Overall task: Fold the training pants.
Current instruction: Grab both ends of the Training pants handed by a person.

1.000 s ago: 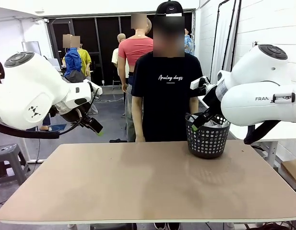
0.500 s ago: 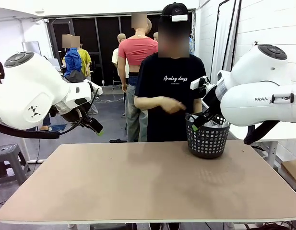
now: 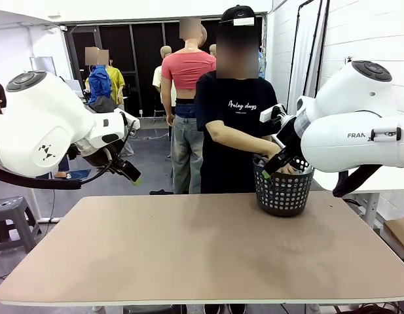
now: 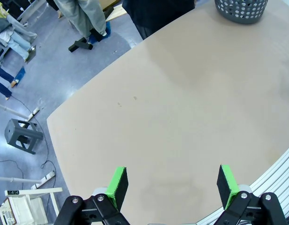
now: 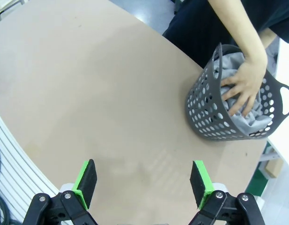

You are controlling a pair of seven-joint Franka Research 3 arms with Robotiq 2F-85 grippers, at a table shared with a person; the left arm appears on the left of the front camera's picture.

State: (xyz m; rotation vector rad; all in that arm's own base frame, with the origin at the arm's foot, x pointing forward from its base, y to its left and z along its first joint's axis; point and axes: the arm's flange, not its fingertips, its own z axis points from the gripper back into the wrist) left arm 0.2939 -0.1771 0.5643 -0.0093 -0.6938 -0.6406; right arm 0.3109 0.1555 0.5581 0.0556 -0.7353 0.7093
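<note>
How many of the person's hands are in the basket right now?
1. One hand lies on the grey training pants inside the black basket, at the far right of the table. The other hand may be hidden.

Light grey training pants [image 5: 255, 123], dark grey perforated basket [image 5: 205, 112], tan table [image 3: 188, 248], black T-shirt [image 3: 228, 134] with white lettering

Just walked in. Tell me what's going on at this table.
A person's hand is in the black mesh basket on the far right side of the table, fingers spread on the grey training pants bunched inside. The left gripper and the right gripper hang open above the table, holding nothing. No folding has begun.
</note>
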